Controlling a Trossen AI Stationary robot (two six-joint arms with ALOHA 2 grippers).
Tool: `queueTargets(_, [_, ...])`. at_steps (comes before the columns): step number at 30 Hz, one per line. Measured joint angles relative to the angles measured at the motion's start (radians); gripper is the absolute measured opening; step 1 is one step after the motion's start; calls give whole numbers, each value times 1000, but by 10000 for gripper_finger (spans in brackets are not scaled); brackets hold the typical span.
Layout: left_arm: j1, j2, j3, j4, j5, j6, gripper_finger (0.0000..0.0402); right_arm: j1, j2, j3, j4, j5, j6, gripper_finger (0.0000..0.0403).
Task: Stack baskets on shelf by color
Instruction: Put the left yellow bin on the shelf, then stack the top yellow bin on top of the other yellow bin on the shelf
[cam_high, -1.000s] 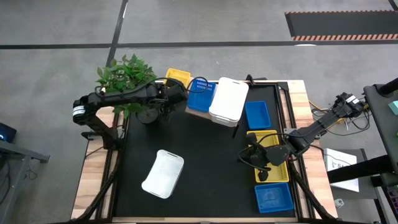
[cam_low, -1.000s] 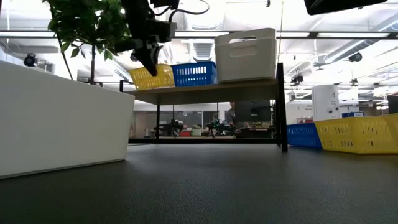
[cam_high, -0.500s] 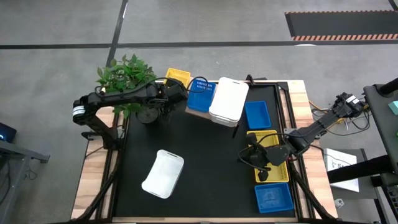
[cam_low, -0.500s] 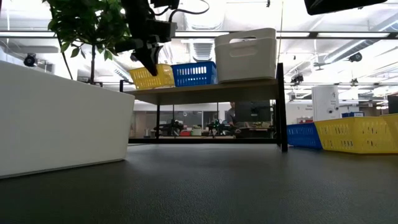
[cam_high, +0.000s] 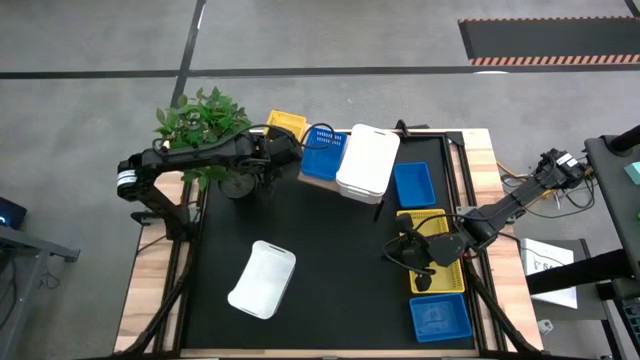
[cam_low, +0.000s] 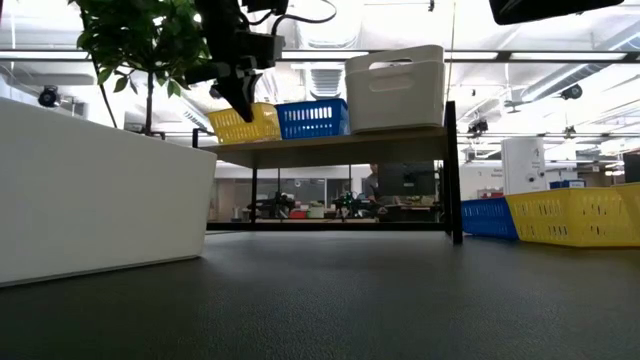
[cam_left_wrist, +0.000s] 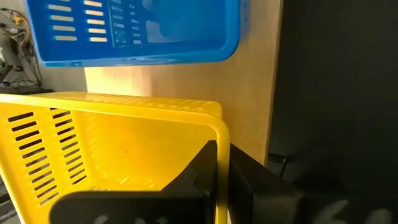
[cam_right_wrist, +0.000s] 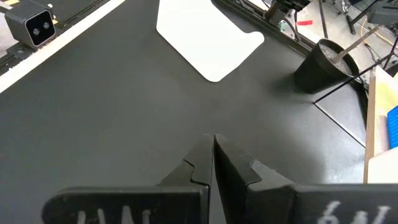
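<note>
In the lower left of the overhead view a white basket (cam_high: 262, 279) stands upright on the black table (cam_high: 320, 250). To the right, the right gripper (cam_high: 408, 252) waits beside the yellow basket (cam_high: 440, 262), fingers pressed together on nothing. Farther back, upper centre, the left gripper (cam_left_wrist: 222, 163) pinches the rim of the yellow shelf basket (cam_left_wrist: 118, 143), its arm stretched across from the left. Placing looks nearly done; next it should let go and fetch another.
</note>
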Motion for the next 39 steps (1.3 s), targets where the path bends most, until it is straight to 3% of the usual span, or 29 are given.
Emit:
queueTargets(19, [19, 0, -2, 0, 31, -22, 2, 0, 0, 0, -2, 0, 0, 9])
queueTargets(31, [19, -1, -2, 0, 31, -22, 101, 0, 0, 0, -3, 0, 0, 9])
queueTargets(39, [1, -4, 17, 1, 26, -22, 121, 0, 0, 0, -10, 0, 8, 9])
